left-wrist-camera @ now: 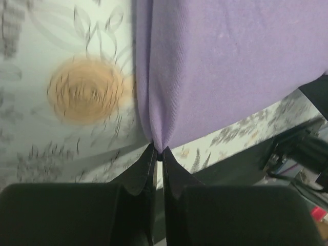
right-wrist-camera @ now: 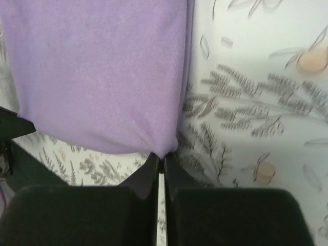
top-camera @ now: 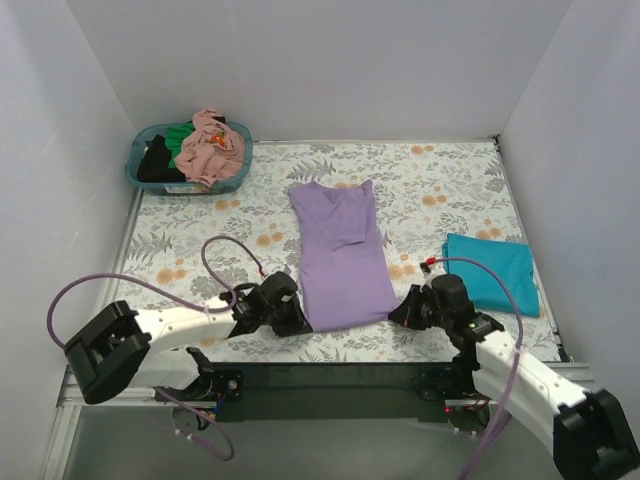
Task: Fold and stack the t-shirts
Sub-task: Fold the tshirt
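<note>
Lavender shirt [top-camera: 340,255] lies flat between my grippers; wrist views show left gripper [left-wrist-camera: 159,152] and right gripper [right-wrist-camera: 160,155] each pinching a near hem corner. Only top view shows teal shirt [top-camera: 492,272] just right of my right gripper.

In the basket [top-camera: 131,168], the pink shirt [top-camera: 212,150] hides most of the green shirt [top-camera: 180,137] and black shirt [top-camera: 155,160] from you; both wrist views crop the lavender shirt [left-wrist-camera: 230,66].
</note>
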Controlling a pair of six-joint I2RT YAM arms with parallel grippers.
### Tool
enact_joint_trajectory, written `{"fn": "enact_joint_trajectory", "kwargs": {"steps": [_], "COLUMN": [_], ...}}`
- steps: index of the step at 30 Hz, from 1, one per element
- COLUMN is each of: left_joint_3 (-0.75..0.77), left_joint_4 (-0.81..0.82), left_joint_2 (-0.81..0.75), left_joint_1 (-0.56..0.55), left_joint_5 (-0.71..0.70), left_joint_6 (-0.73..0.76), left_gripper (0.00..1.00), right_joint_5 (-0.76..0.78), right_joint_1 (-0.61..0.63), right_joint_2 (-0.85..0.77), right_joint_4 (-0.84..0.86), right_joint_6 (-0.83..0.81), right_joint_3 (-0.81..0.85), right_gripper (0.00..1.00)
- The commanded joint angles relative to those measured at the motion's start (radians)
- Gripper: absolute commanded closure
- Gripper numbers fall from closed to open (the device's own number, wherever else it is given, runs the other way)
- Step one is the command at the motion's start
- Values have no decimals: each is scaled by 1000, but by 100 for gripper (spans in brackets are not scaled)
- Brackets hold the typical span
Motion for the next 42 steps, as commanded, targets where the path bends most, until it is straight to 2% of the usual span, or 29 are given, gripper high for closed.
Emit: {"fn": "enact_joint_trajectory", "kwargs": {"steps": [1,4,8,12,18,24,28,30,34,42], "left_joint_3": [-61,-71,-28,37,192,368,443,478,514,659], "left_joint_4": [-93,-130,-147,-171,-274,-349,-324,-293,-230,-185], "left_joint_2": [-128,-190,-227,-233,-252,-207,-169,-134,-77,72], "left_joint_1": [-75,-132,-160,-165,-165,-149,-67,-13,127,242], "left_joint_5": [-36,-78,-89,-111,-279,-442,-461,-390,-335,-296], "left_joint_6": [-136,-192,-196,-174,-122,-90,-13,34,89,186], "left_gripper": [100,100,100,100,100,100,100,100,100,100], "right_joint_5": [-12,-47,-78,-44,77,195,246,270,276,250], "right_joint_1": [55,69,72,72,72,74,70,70,38,-46], "right_joint_2": [-242,-411,-447,-374,-273,-136,-17,66,209,500], "right_joint_4": [-334,-419,-436,-439,-438,-424,-387,-375,-337,-301], "right_joint_6": [107,144,139,86,17,-48,-103,-125,-187,-237], "right_joint_3": [-75,-73,-34,80,272,465,580,663,793,1040], "right_gripper": [99,99,99,99,99,99,99,99,99,99]}}
